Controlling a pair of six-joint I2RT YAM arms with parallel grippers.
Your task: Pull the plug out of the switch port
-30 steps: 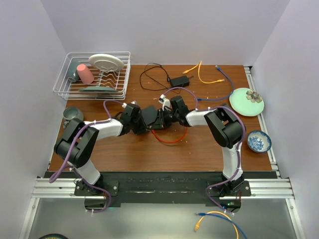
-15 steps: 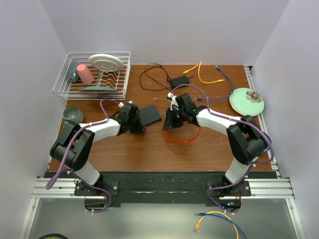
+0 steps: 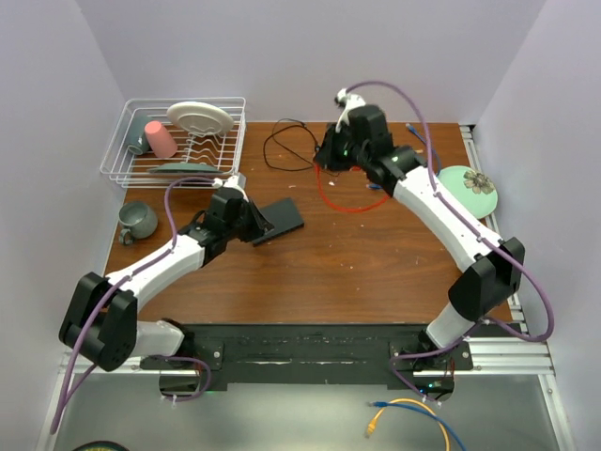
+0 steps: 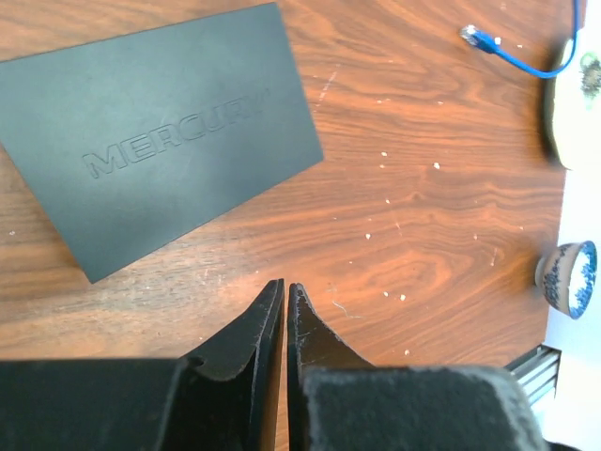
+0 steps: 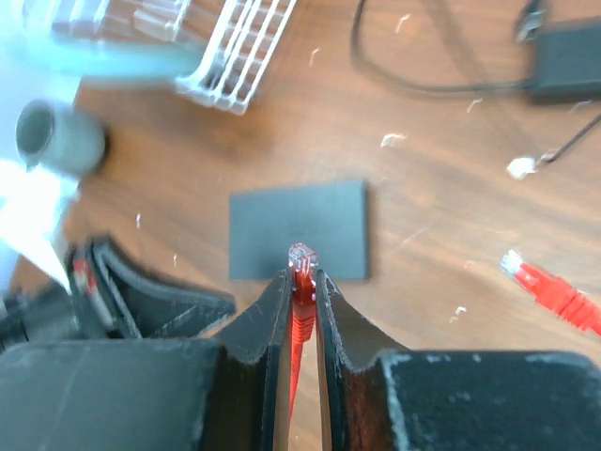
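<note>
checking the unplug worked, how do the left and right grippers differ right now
The right gripper is clamped on the red cable's plug; the left gripper holds nothing, jaws almost together. The right is up over the far side of the table; the left hovers above the table by the black box. Both have black fingers.
</note>
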